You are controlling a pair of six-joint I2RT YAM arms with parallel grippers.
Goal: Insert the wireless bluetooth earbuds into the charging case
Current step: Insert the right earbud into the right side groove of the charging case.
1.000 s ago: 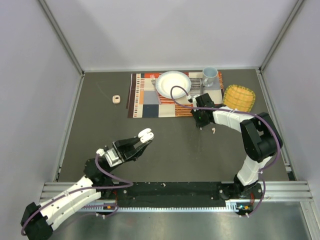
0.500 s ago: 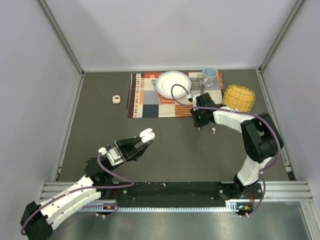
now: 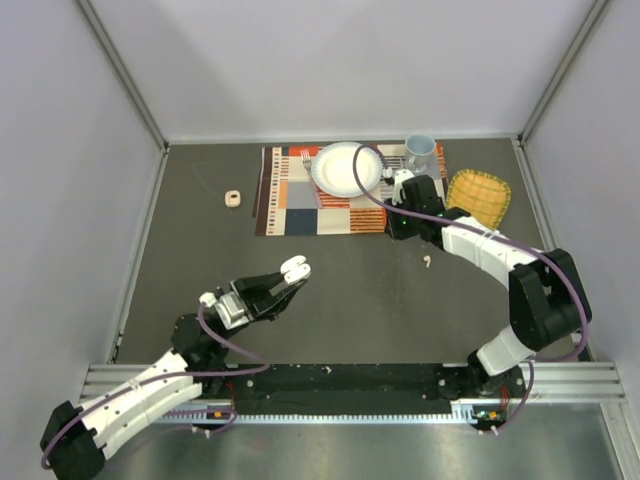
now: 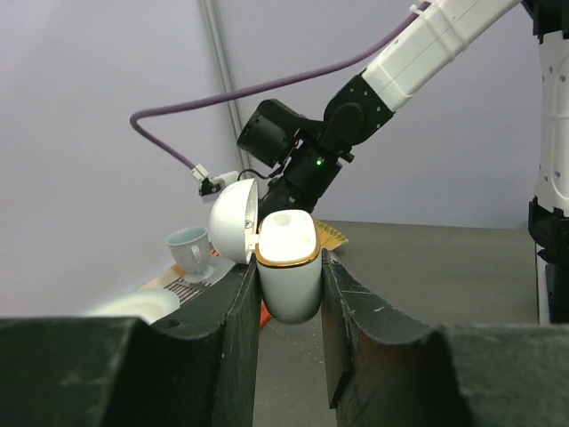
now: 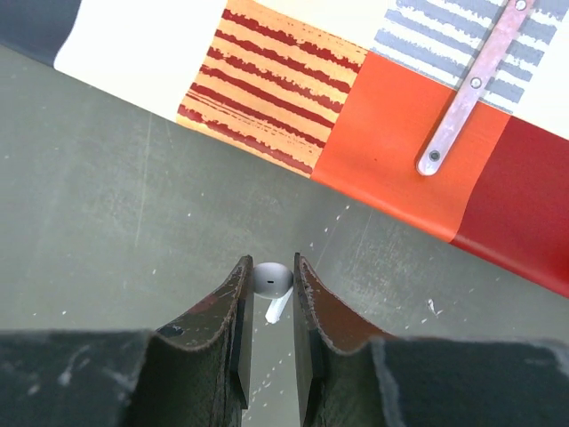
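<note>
Left claw (image 4: 289, 263) clenches a rounded white charging case (image 4: 287, 277), gold-rimmed, domed lid (image 4: 233, 221) open at nine o'clock. Right claw (image 5: 271, 261) pinches a glossy white stemmed earbud (image 5: 269, 280) over scuffed grey bench (image 5: 107, 222).

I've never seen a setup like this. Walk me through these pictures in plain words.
Two robot arms, left and right, are bolted at the near edge of a table. One picture looks down from above; the other two come from cameras on each wrist. The left pincer holds a white charging case, lid open. The right pincer pinches a white earbud just off the patchwork placemat. A second earbud lies on the table. A plate and cup sit on the mat.
</note>
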